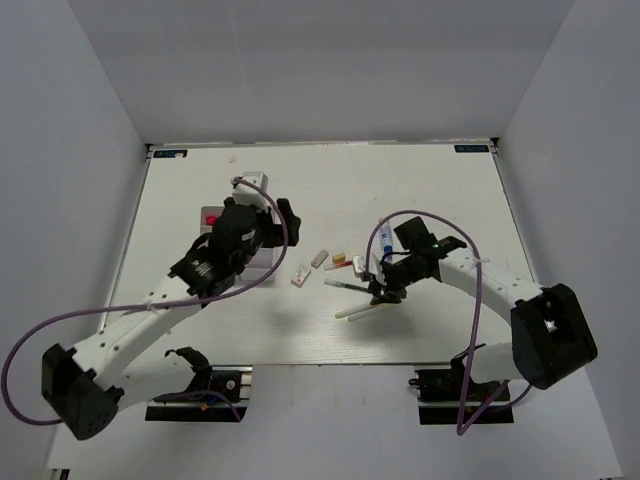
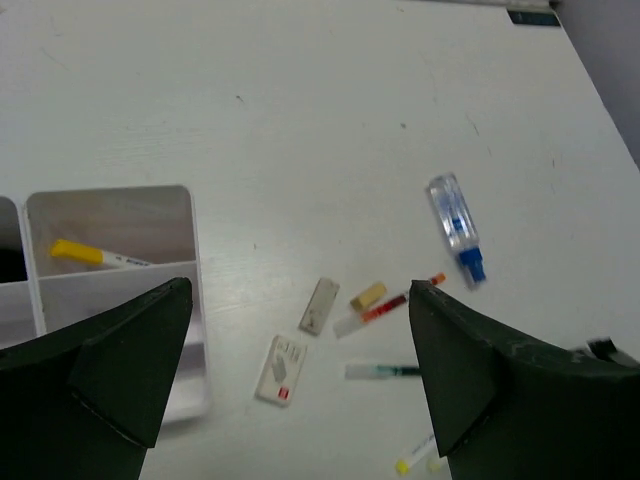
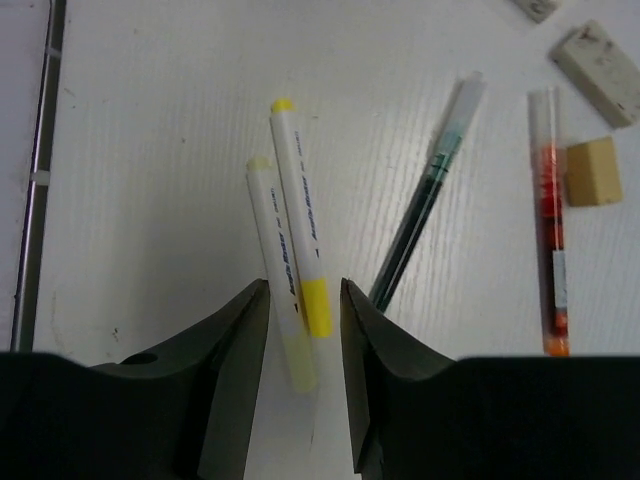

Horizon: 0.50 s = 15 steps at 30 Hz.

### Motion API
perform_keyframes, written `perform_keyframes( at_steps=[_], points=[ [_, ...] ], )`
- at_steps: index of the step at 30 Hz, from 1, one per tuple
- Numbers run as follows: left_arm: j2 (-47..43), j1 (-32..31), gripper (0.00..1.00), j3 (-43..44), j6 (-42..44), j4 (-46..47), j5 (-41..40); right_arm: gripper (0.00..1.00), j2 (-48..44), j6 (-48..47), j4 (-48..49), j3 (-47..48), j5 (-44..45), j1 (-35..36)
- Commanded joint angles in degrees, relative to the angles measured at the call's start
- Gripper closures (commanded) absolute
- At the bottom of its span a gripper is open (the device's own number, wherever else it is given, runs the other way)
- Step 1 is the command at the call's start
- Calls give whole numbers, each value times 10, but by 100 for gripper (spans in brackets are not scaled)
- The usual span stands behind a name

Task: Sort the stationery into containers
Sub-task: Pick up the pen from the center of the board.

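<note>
Right gripper (image 3: 303, 300) brackets two yellow pens (image 3: 288, 200), pinch unclear; green pen (image 3: 425, 210) lies just beside. Left gripper (image 2: 300, 300) spread above tray (image 2: 192, 235).

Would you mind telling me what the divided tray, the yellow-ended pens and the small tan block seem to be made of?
The divided tray looks like moulded plastic, white-grey: thin smooth walls, rounded corners. The yellow-ended pens look like smooth plastic, white barrels with printed text. The small tan block is probably rubber, an eraser: matte and dull.

The left arm (image 1: 130, 335) and right arm (image 1: 490, 285) are white, with black joints (image 1: 550, 335) and purple cables (image 1: 477, 320). The left tool (image 2: 300, 290) and right tool (image 3: 303, 285) are black.
</note>
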Motion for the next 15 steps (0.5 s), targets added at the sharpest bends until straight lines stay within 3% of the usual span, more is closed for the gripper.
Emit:
perform_keyframes(
  at_steps=[1,8,15],
  points=[
    [-84,-2,1,4,36,-132,84,60,20,-11,17,22,26,47],
    [-269,-2,1,-65,76,-165,57,54,105,39,41,72,74,129],
    [-339,12,1,-85,83,-170,39,56,162,79,59,108,103,179]
  ],
)
